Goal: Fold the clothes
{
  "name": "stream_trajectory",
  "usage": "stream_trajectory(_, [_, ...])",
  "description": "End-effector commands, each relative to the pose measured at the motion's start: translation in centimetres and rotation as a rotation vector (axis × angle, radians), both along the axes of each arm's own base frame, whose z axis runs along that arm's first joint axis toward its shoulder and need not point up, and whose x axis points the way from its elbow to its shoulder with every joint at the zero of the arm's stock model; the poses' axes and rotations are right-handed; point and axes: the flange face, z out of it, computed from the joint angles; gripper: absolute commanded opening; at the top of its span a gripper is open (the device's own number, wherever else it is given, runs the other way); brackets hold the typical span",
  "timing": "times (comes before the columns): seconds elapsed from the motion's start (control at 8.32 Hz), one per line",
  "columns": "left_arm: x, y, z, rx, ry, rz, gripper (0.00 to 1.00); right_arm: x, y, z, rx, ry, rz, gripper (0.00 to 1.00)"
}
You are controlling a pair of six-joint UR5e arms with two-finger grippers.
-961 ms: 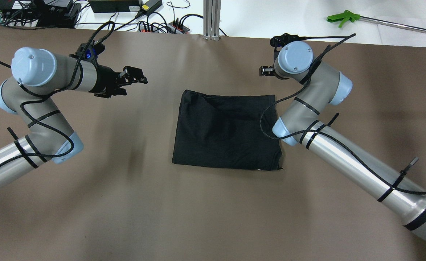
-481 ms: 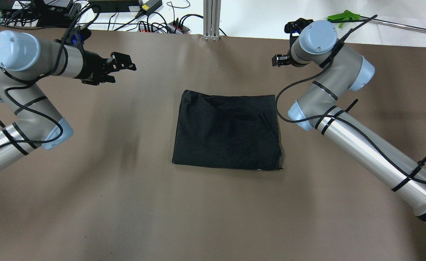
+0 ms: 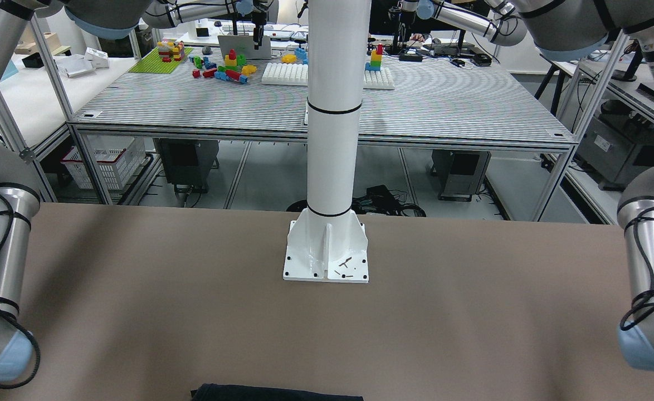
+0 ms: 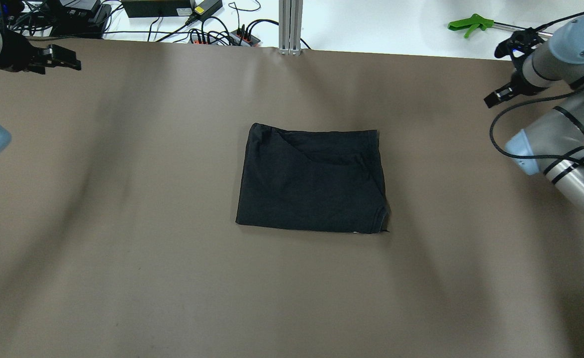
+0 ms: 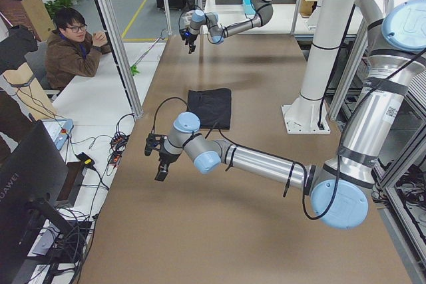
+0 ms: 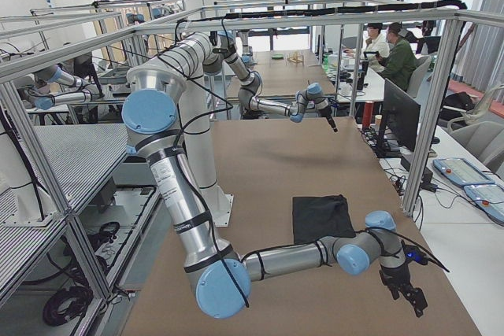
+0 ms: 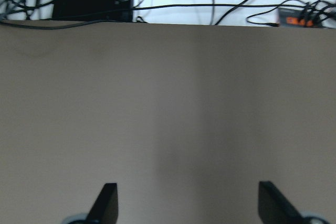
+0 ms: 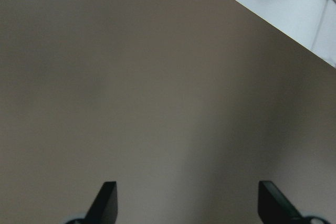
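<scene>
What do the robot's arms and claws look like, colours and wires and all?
The left arm and right arm match: silver tubes, rounded grey joints, pale blue caps. A black braided cable is tied along each. The left gripper and right gripper are black with two slim fingers.

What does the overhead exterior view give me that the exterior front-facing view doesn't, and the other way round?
Only overhead: the whole folded black cloth, the left tool and right tool, both well clear of it, and a green-handled grabber beyond the brown table. Only front-facing: the white pillar base and toy bricks on the bench behind. Both: that table, arm links, and the cloth, though front-facing catches just a sliver.
</scene>
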Motion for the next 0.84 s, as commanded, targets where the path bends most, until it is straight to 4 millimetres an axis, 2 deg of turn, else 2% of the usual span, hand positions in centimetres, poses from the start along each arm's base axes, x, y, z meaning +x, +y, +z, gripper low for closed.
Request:
stream_trajectory(0.0, [-5.9,1.1,7.5,0.014,-0.384,-0.014,0.94,6.4,2.9,6.6,-0.051,0.063,0.026,0.94])
stream_trajectory(0.12, [-8.2,2.0,8.7,0.047,-0.484,-0.009,0.94,8.9,3.9,8.9,-0.046,0.129,0.038,0.94])
stream_trajectory(0.24, [-12.1,2.9,8.1,0.061,-0.486,-0.037,0.94,10.0,4.8,10.4,-0.003,0.204,0.004,0.94])
stream_trajectory(0.36, [-13.0,5.0,8.5,0.058,-0.456,-0.026,0.94,10.3,5.5,11.4,0.007,0.219,-0.007,0.94])
stream_trajectory(0.48, [-13.8,5.6,8.9,0.052,-0.461,-0.037,0.94,10.7,5.6,11.4,0.01,0.215,-0.001,0.94])
stream_trajectory(0.6, [-14.4,5.6,9.1,0.046,-0.467,-0.047,0.94,11.3,6.3,9.9,0.035,0.203,0.024,0.94])
stream_trajectory(0.72, [-14.7,5.6,9.6,0.039,-0.497,-0.065,0.94,11.5,7.1,9.6,0.043,0.196,0.022,0.94])
